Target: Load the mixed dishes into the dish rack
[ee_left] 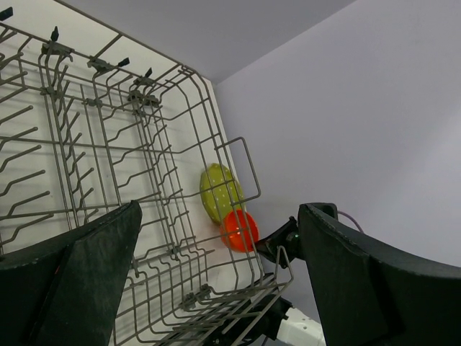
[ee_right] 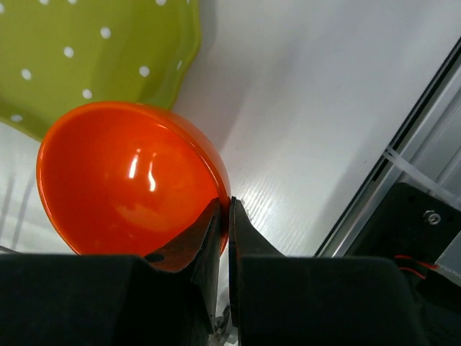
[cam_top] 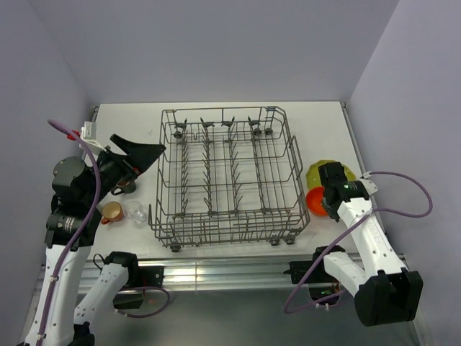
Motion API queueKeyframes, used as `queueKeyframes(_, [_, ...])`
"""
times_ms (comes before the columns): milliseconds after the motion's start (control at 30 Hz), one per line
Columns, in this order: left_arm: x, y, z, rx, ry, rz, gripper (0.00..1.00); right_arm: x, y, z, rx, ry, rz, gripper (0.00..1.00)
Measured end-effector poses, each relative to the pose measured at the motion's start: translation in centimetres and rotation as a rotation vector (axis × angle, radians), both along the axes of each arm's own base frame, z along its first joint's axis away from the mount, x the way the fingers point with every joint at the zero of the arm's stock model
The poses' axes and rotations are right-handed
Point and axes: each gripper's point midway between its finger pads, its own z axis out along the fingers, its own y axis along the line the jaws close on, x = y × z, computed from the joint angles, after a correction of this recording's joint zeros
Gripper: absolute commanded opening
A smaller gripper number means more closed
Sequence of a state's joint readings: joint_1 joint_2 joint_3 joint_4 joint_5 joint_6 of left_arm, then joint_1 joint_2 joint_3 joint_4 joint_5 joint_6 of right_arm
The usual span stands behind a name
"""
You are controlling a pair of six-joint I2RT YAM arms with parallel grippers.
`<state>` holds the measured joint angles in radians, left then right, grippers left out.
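orange bowl (ee_right: 130,180) pinched by fingers (ee_right: 205,241), green plate (ee_right: 94,50) beside

White shells, black joints and purple cables (cam_top: 421,196) on both arms (cam_top: 369,234); left gripper (cam_top: 139,144) and right gripper (ee_right: 227,209) matte black.

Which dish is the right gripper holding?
The orange bowl: the right gripper pinches its rim. The yellow-green scalloped plate behind it is ungripped; the orange handled cup and clear glass sit left of the dish rack.

Left fingers (ee_left: 72,288) spread wide; right fingers (ee_right: 288,295) pinch the orange bowl (ee_right: 130,180) rim.
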<state>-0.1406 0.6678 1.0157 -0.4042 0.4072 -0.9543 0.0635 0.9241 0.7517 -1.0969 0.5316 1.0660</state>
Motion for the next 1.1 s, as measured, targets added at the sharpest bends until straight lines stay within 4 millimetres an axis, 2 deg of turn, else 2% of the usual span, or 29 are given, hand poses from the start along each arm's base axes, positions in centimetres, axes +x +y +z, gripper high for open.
queueKeyframes(133, [0.0, -0.1, -0.1, 0.0, 0.002, -0.006, 0.96, 0.4, 0.8, -1.4, 0.035, 0.017, 0.014, 0.0])
queueKeyframes(300, [0.1, -0.1, -0.1, 0.0, 0.004, -0.007, 0.96, -0.4, 1.2, -3.3, 0.053, 0.066, 0.018, 0.0])
queueKeyframes(500, [0.3, -0.1, -0.6, 0.001, 0.013, -0.007, 0.96, 0.0, 1.1, -2.9, 0.051, 0.038, 0.015, 0.0])
queueKeyframes(767, [0.5, -0.2, -1.2, 0.004, 0.025, -0.007, 0.95, 2.4, 1.1, 1.0, 0.043, -0.086, 0.028, 0.0])
queueKeyframes(1100, [0.5, -0.1, -1.8, 0.036, 0.031, -0.009, 0.95, 5.3, -0.1, 7.8, -0.05, -0.218, 0.075, 0.0])
